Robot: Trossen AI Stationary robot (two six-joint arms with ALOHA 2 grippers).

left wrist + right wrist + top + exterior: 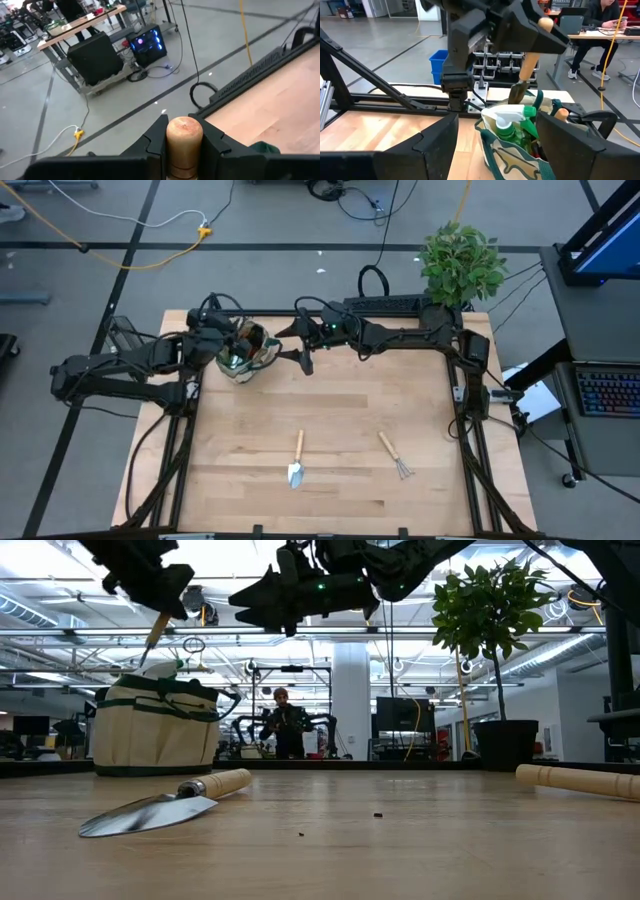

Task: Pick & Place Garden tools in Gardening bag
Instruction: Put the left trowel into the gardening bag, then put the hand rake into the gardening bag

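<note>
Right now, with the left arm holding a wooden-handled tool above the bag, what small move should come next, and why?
Probably lower it and release: the left gripper is shut on the wooden-handled tool, whose end hangs over the gardening bag opening, above the green spray bottle. The right gripper waits open beside it.

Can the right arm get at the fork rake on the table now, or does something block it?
Probably yes. The right gripper is open and empty beside the gardening bag, and the fork rake lies alone on bare table, with nothing between.
</note>
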